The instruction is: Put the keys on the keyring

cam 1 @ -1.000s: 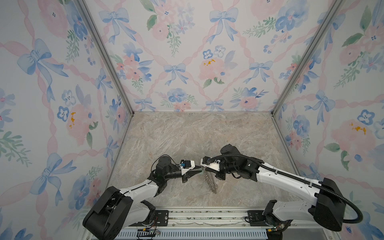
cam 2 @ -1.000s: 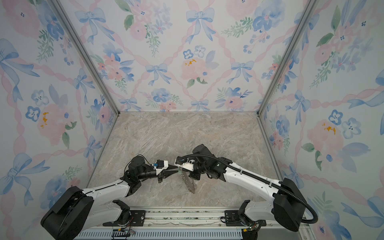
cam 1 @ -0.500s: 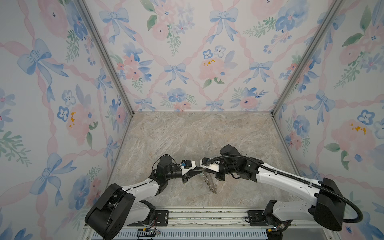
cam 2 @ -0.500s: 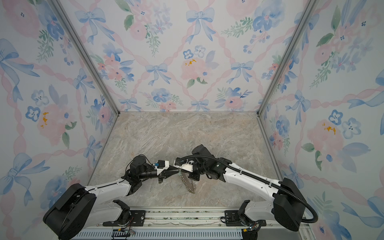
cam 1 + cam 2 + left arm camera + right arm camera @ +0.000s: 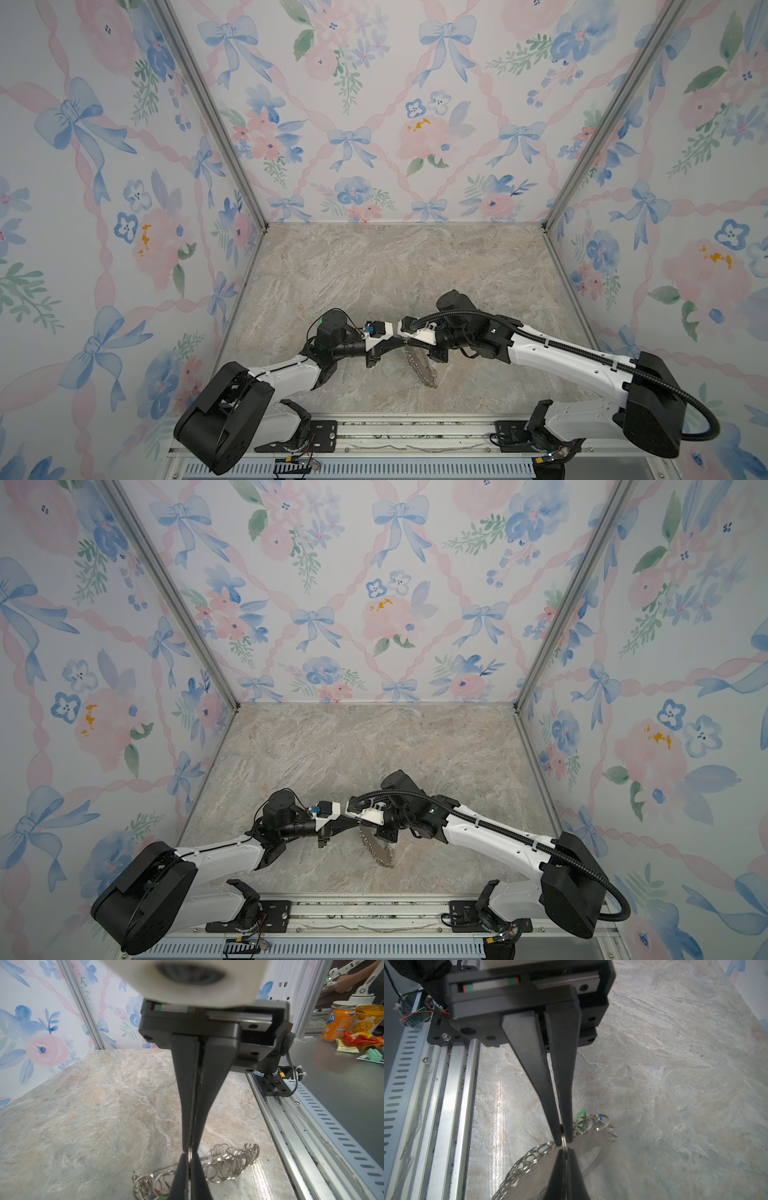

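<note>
2 grippers meet tip to tip: left gripper (image 5: 564,1140) and right gripper (image 5: 565,1154) both pinch one wire ring of the 1 keyring (image 5: 419,368), edge-on at surface (image 5: 374,270) front-centre. Keys visible: 1 green key (image 5: 580,1114), 1 blue key (image 5: 600,1118).

surface: marbled beige tabletop (image 5: 374,266) | on it: keyring (image 5: 420,369), tilted edge-on, lower rim seemingly touching

robot lab, wallpapered booth (image 5: 374,124), aluminium rail (image 5: 415,432)

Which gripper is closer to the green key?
Left, barely. The left gripper and right gripper pinch the keyring tip to tip; the green key sits beside the left one's fingers, past the right one's tips.
</note>
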`<state>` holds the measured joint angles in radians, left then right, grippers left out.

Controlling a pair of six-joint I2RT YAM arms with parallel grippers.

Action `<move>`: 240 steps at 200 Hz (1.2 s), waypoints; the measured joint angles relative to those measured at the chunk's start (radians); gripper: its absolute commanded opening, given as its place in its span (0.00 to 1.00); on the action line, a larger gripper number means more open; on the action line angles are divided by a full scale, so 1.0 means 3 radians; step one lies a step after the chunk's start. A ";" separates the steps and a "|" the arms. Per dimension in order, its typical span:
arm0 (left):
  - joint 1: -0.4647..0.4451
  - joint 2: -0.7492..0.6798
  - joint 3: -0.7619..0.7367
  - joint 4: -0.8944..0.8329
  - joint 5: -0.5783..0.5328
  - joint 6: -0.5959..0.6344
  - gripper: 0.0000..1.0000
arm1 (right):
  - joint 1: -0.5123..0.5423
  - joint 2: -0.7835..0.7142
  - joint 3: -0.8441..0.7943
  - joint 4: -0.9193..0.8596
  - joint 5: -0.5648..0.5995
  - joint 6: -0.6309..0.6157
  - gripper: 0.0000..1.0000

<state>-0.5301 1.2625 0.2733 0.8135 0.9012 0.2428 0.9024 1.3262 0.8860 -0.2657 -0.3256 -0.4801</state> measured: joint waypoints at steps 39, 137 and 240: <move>-0.0015 0.0000 -0.0004 0.0046 -0.0123 -0.0066 0.00 | -0.0282 -0.0248 -0.0462 0.0660 -0.0351 0.0172 0.29; -0.0051 0.0351 -0.0102 0.1033 -0.0153 -0.0581 0.00 | -0.0651 -0.0266 -0.1329 0.2485 -0.1180 0.0745 0.25; -0.0090 0.0365 -0.0141 0.1239 -0.0060 -0.0617 0.00 | -0.0649 -0.0055 -0.1328 0.2745 -0.1339 0.0842 0.16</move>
<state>-0.5571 1.3720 0.2310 1.1851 0.8833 0.0578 0.7078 1.3098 0.4877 0.5579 -0.7273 -0.2276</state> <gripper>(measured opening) 0.048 0.167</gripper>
